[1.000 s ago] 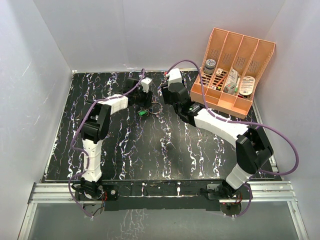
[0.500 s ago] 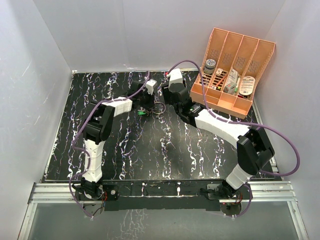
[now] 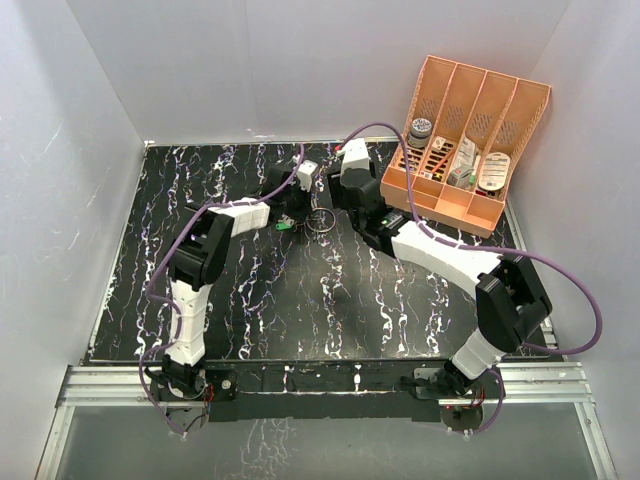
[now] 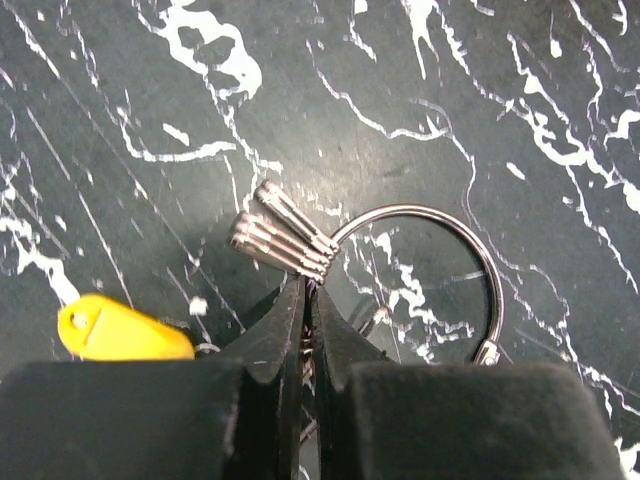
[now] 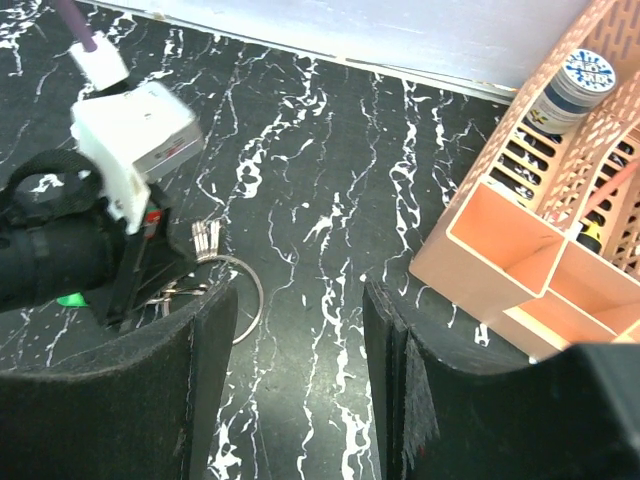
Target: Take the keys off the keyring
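Open black marbled tabletop (image 3: 300,300) surrounds the keyring (image 4: 415,208) pinched by the left gripper (image 4: 305,290); right gripper (image 5: 298,300) gapes empty.

— left gripper (image 4: 308,290)?
— pinched tight, fingertips pressed together, reaching far forward on a bent arm.
— right gripper (image 5: 297,292)?
— spread wide, hovering just right of the left pincer, elbow bent.

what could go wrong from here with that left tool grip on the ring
1. The left tool seems to pinch the keyring with only its very tips, so the thin wire could slip free when pulled.
2. The right tool is open, apart from the ring and close to the left arm. Moving in, it might bump that arm or push the ring.
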Available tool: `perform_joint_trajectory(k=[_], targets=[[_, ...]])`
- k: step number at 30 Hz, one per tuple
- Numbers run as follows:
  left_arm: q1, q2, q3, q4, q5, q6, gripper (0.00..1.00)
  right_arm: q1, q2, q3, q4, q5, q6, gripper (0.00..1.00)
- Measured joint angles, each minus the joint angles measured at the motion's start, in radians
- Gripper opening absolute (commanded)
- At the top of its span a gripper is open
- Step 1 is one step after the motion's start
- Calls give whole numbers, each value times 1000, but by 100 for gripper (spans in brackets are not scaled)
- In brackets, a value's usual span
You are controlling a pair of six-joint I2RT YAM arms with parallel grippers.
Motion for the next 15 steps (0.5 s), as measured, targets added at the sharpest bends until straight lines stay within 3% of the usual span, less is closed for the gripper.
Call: perform_joint_trajectory(k=[6,15], targets=[[-16,-135,-120,-44,-45,0,0,0,-18,-44,44,91,-19,51],[-21,-504,-157,1,-76,9,0,0,-46,-96,92,155,-18,51]])
